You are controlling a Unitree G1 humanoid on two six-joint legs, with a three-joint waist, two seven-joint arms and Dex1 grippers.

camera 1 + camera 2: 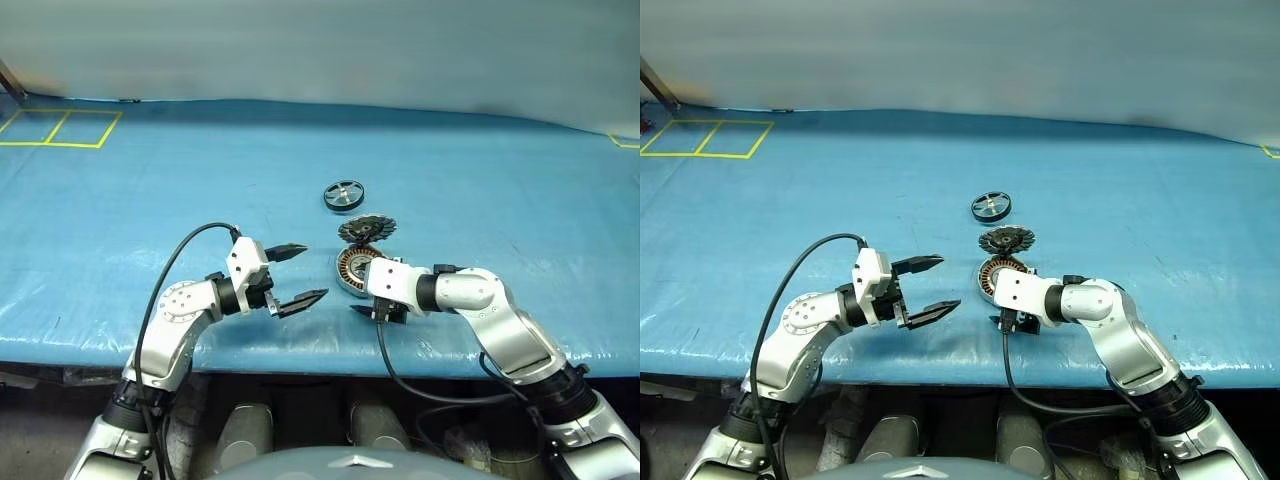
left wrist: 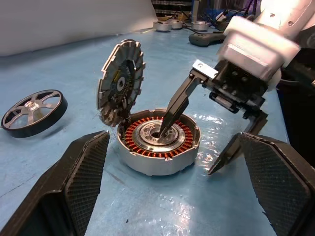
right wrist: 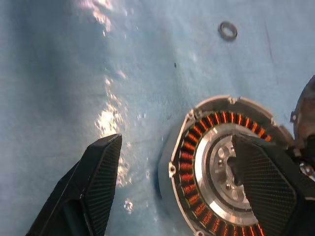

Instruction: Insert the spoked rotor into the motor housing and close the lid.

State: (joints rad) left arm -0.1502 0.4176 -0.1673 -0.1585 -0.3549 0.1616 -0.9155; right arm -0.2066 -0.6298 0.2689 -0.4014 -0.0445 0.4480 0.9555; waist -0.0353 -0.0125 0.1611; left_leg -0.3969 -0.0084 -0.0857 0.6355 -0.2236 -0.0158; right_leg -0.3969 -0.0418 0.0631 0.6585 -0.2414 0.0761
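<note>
The spoked rotor (image 1: 343, 194) lies flat on the blue table, beyond the other parts. The motor housing (image 1: 355, 270) sits near the front edge, its copper windings (image 3: 194, 162) showing. The ribbed lid (image 2: 120, 81) stands tilted on edge, leaning against the housing's far rim. My right gripper (image 1: 362, 295) is open and straddles the housing wall: one finger (image 2: 170, 115) dips into the dark centre, the other (image 2: 231, 152) hangs outside, apart from the can. My left gripper (image 1: 313, 272) is open and holds nothing, just left of the housing.
A blue sheet (image 1: 150, 190) covers the table, whose front edge runs just below both grippers. A small metal washer (image 3: 227, 30) lies on the sheet near the housing. Yellow tape squares (image 1: 60, 128) mark the far left corner.
</note>
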